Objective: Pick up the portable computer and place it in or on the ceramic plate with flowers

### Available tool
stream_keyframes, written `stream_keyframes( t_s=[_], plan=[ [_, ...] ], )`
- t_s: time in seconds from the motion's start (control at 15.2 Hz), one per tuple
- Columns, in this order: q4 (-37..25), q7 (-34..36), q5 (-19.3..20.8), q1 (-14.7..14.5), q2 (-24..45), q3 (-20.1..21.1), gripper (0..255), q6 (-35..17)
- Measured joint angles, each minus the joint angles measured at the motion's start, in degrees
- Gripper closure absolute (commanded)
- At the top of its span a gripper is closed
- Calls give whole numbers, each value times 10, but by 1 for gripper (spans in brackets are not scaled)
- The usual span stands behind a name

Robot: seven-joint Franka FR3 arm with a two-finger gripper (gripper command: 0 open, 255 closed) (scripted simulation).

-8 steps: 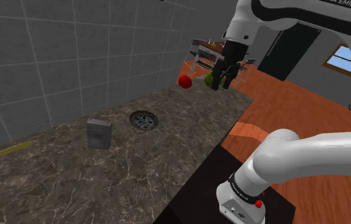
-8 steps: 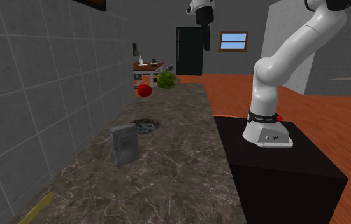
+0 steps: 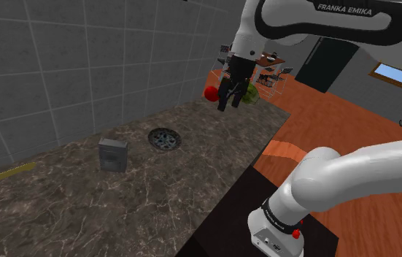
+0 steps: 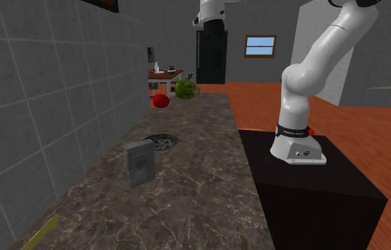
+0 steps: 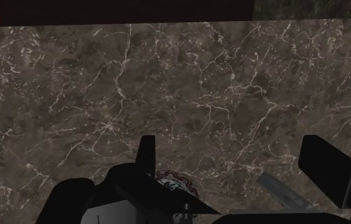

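Home kitchen: dark marble counter (image 3: 192, 171), grey tiled wall (image 3: 60, 69), orange floor (image 3: 338, 120), window (image 4: 260, 46).

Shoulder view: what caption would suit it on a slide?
Open black hand hangs above a marbled counter where a grey laptop stands upright near a round patterned plate.

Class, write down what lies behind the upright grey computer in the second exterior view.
A round patterned plate lies flat on the marble counter; the computer covers its near edge.

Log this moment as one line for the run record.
stage: pre-grasp | gripper: open, empty, above counter | laptop: upright on counter, not held | plate: near laptop, nothing on it
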State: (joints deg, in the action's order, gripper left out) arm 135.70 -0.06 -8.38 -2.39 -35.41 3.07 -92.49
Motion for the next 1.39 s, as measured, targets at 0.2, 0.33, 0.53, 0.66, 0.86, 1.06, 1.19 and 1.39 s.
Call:
stream_keyframes(
  t_s=[0.2, 0.33, 0.53, 0.66, 0.86, 1.06, 1.19, 1.39],
  plan=[
    [-4, 2, -6, -13, 47, 21, 0, -49],
    [-8, 1, -7, -20, 80, 33, 0, -82],
    [-24, 6, -6, -31, 132, 54, 0, -125],
    [-43, 13, -4, -38, 173, 70, 0, -152],
    [-58, 18, 4, -47, 223, 88, 0, -191],
    [-97, 31, 20, -57, 288, 107, 0, -222],
    [-117, 43, 32, -66, 327, 119, 0, -244],
    [-155, 58, 57, -78, 388, 132, 0, -269]
  ],
)
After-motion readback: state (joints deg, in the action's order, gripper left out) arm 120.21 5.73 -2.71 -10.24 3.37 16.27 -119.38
